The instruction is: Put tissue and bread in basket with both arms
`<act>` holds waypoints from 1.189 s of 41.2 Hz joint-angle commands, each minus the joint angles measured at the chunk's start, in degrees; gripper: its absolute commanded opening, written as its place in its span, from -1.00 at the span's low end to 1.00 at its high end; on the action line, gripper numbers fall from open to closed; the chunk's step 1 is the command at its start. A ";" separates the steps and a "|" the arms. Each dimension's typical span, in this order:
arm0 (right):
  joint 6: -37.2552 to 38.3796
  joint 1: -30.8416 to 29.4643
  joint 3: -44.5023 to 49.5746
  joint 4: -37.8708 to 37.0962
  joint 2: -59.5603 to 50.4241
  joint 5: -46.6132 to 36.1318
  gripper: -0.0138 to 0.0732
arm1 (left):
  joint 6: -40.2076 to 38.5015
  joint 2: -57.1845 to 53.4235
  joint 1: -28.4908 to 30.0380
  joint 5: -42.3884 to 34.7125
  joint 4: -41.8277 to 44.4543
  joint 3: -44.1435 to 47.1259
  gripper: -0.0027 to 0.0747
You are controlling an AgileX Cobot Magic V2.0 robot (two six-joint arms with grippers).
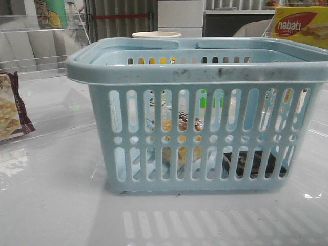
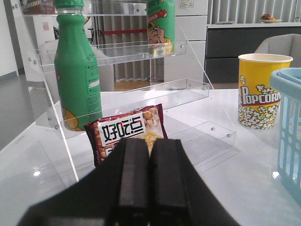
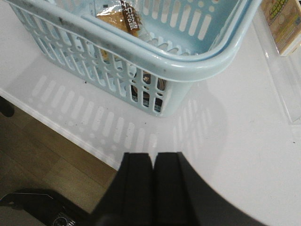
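The light-blue basket stands in the middle of the table. Through its slots I see the bread in its clear bag and, low at the right, the dark tissue packet on the basket floor. The right wrist view looks down on the basket, with the bread inside and a dark shape behind the corner slots. My right gripper is shut and empty, above the table beside that corner. My left gripper is shut and empty, left of the basket's edge. Neither gripper shows in the front view.
A maroon-edged cracker packet leans on a clear acrylic shelf holding a green bottle. A yellow popcorn cup stands behind the basket. A Nabati box is at the back right. The table's front edge is near the right gripper.
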 commanded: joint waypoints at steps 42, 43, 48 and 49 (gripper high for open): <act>-0.60 -18.70 21.79 -0.78 -22.19 -38.58 -0.56 | -0.59 -0.99 0.10 -4.88 -0.06 -0.06 -0.70; -0.60 -19.57 22.95 -0.78 -23.13 -39.74 -0.56 | -0.59 -0.99 0.10 -4.88 -0.06 -0.06 -0.70; -0.60 -22.60 29.07 -0.72 -28.03 -44.16 -0.56 | -0.59 -0.99 0.10 -4.88 -0.06 -0.06 -0.70; -0.60 -22.92 30.17 -0.72 -28.91 -44.50 -0.56 | -0.59 -0.99 0.10 -4.88 -0.06 -0.06 -0.70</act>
